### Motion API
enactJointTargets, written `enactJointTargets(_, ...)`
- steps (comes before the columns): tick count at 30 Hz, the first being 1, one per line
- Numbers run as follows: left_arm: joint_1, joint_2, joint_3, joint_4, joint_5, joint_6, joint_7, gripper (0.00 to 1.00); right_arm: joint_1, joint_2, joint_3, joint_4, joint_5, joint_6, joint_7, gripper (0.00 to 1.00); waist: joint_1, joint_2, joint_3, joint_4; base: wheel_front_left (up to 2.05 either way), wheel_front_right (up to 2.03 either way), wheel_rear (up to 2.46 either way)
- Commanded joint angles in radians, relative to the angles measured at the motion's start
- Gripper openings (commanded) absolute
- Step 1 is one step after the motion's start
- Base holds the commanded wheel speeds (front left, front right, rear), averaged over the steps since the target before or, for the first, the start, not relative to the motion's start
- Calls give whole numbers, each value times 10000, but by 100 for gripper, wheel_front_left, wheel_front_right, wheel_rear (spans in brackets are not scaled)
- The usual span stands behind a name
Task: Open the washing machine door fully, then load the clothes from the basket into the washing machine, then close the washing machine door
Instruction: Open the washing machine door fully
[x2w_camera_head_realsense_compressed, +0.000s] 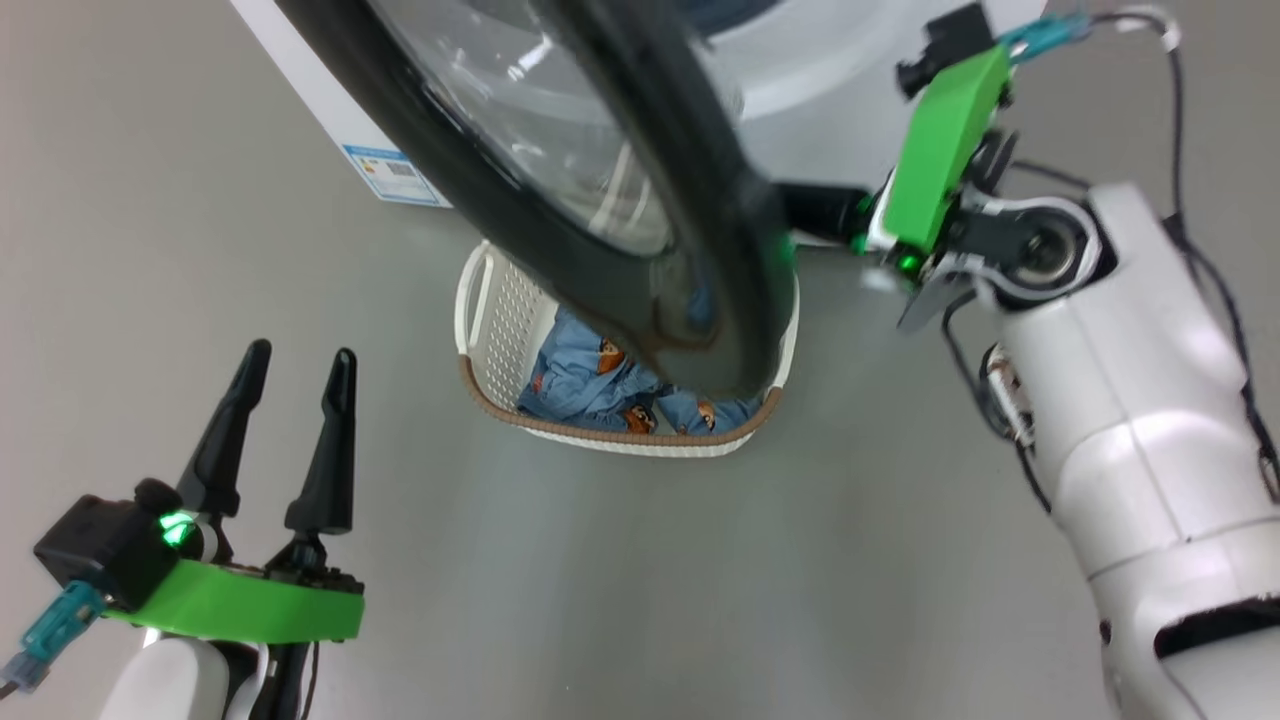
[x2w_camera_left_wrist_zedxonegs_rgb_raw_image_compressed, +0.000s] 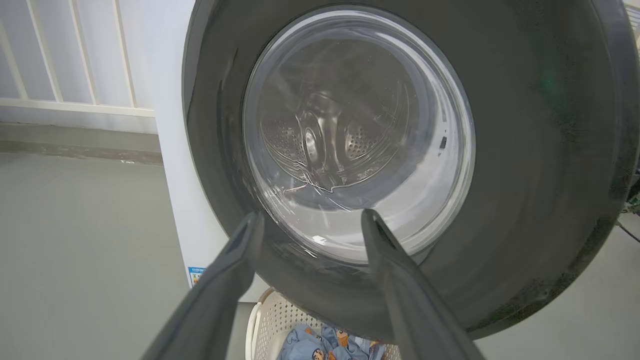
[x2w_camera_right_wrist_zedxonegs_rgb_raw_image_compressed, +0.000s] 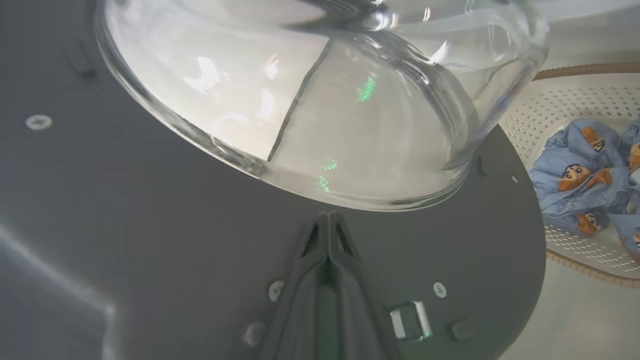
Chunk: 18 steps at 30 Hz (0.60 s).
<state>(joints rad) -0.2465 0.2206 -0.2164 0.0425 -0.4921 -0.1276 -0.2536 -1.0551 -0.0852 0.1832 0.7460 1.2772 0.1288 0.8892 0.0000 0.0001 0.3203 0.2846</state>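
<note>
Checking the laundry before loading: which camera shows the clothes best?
Right wrist view: the clothes are close and sharp. In the head view the washing machine door hides part; the left wrist view crops them.

Two claws, left (x2w_camera_head_realsense_compressed: 300, 350) and right (x2w_camera_right_wrist_zedxonegs_rgb_raw_image_compressed: 328, 216), each with two dark fingers (x2w_camera_head_realsense_compressed: 325, 460), work at one washing machine (x2w_camera_left_wrist_zedxonegs_rgb_raw_image_compressed: 175, 175) with a single round door (x2w_camera_head_realsense_compressed: 600, 180). Ahead of the left claw sits one basket (x2w_camera_head_realsense_compressed: 500, 330), one side handle (x2w_camera_head_realsense_compressed: 475, 290) in sight, holding a heap of blue clothes (x2w_camera_head_realsense_compressed: 590, 380) whose number cannot be told. One blue sticker (x2w_camera_head_realsense_compressed: 395, 175) marks the machine beyond the left claw. Around the right claw, the door's grey inner face carries three bright screw heads (x2w_camera_right_wrist_zedxonegs_rgb_raw_image_compressed: 439, 289) and one metal catch (x2w_camera_right_wrist_zedxonegs_rgb_raw_image_compressed: 410, 320).
</note>
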Motion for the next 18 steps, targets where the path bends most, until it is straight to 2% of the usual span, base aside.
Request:
enactJointTargets(1,43,287,390,-154,98,-31,-82,100,303,350,369,-438,309,19,153,0,0,-1,-183,40,0,0,0)
enactJointTargets(11,165,198,504,-125,215,-31,-82,100,1136,350,1858,-1126,1459,19,-29,0,0,-1,-436,54,0,0,0)
enactJointTargets(18,170,136,613,-34,285,-31,-82,100,1425,350,3643,-1253,2813,19,-650,0,0,-1,-570,91,0,0,0)
